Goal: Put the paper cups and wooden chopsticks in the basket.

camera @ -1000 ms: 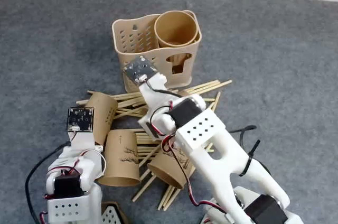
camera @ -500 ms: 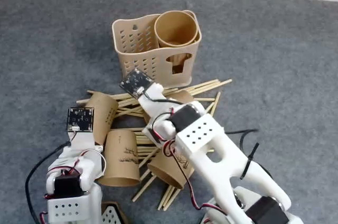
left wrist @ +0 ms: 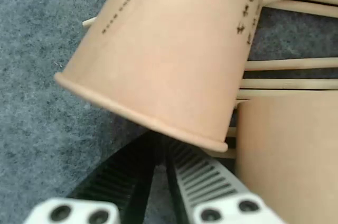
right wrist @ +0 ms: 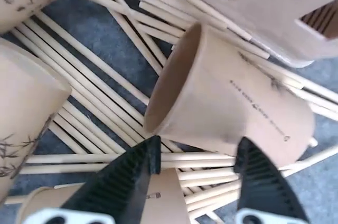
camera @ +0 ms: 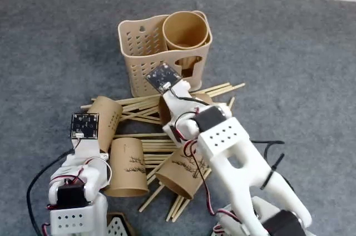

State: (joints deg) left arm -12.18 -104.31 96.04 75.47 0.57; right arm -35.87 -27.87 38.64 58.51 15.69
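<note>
A beige perforated basket (camera: 146, 52) stands upright with one paper cup (camera: 185, 29) inside. Several more paper cups lie on their sides among scattered wooden chopsticks (camera: 139, 108). My right gripper (right wrist: 199, 150) is open, its two fingers reaching either side of a fallen cup (right wrist: 232, 102) whose mouth faces sideways; that cup (camera: 196, 101) lies just in front of the basket. My left gripper (left wrist: 161, 152) is shut and empty, right behind the rim of another fallen cup (left wrist: 174, 49), seen in the high view at the left (camera: 107, 114).
Two further cups (camera: 127, 166) (camera: 181, 173) lie between the arms on top of chopsticks. The basket wall (right wrist: 274, 7) is close beyond the right gripper. Grey carpet (camera: 289, 69) surrounds the pile, with open room to the right and left.
My right arm has swung to the right, and now sits over the cup lying in front of the basket. The left arm has stayed still.
</note>
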